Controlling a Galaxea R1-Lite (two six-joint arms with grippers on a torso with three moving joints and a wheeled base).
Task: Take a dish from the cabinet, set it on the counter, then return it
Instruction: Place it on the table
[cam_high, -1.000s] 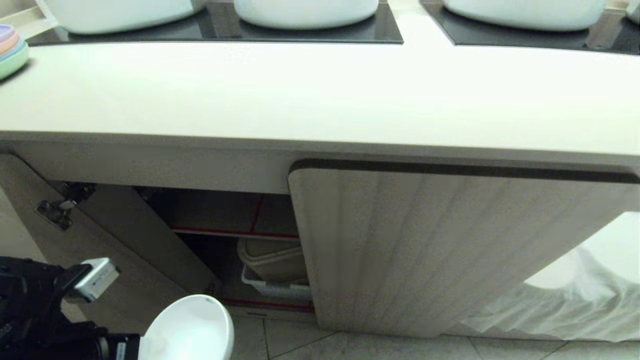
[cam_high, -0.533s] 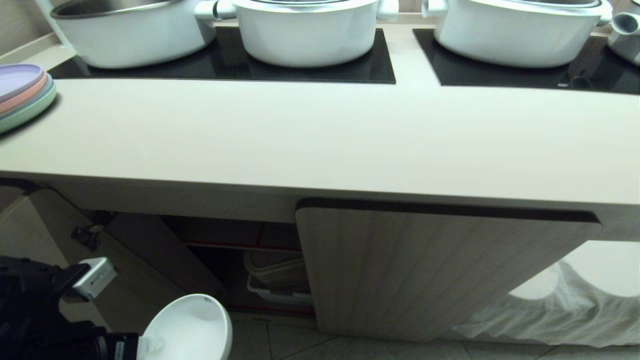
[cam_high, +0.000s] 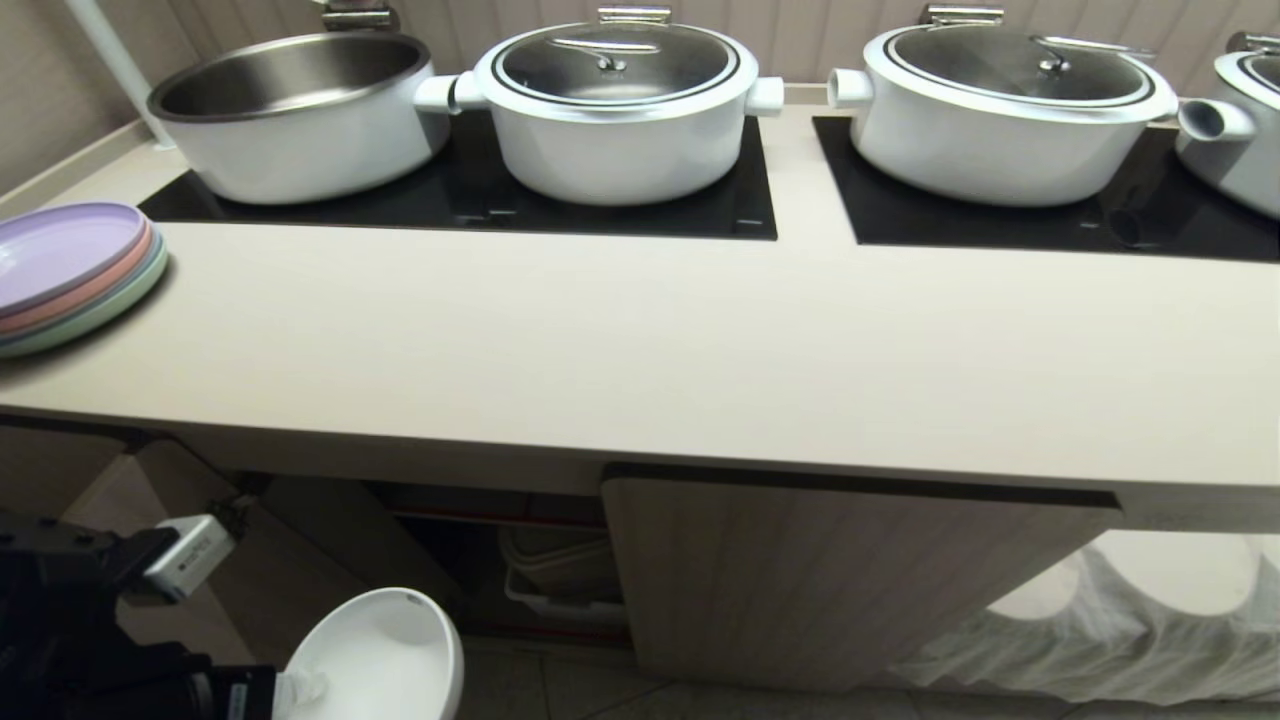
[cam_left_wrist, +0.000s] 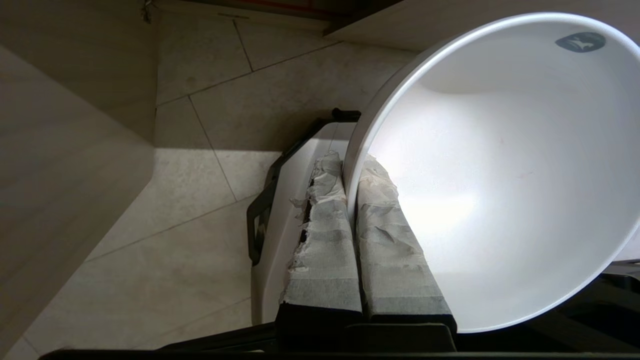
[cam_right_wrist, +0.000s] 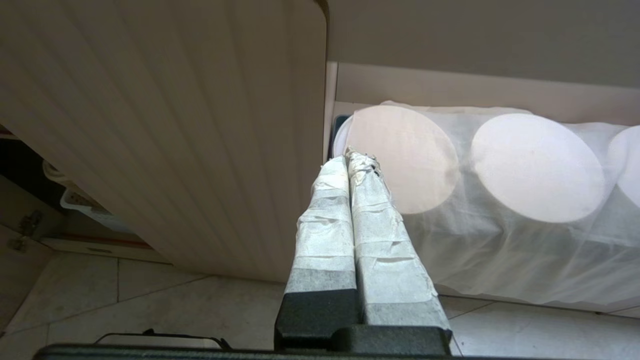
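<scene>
The dish (cam_high: 385, 650), a small white bowl, hangs tilted low at the left, in front of the cabinet's open door (cam_high: 300, 560) and below the counter (cam_high: 640, 340). My left gripper (cam_high: 300, 688) is shut on its rim. In the left wrist view the taped fingers (cam_left_wrist: 325, 235) pinch the rim of the dish (cam_left_wrist: 500, 175), one inside and one outside, with my left gripper (cam_left_wrist: 346, 162) over the tiled floor. My right gripper (cam_right_wrist: 352, 157) is shut and empty, hanging in front of the cabinet's closed fluted door (cam_right_wrist: 175, 125).
Large white pots (cam_high: 615, 110) stand on black panels (cam_high: 460, 200) at the back of the counter. A stack of coloured plates (cam_high: 70, 270) lies at its left end. A white basket (cam_high: 560, 585) sits inside the cabinet. White cloth (cam_high: 1100, 620) covers round things at the lower right.
The head camera has risen, so the counter top and pots have come into view. The dish stays in my left gripper at the same spot beside the open door.
</scene>
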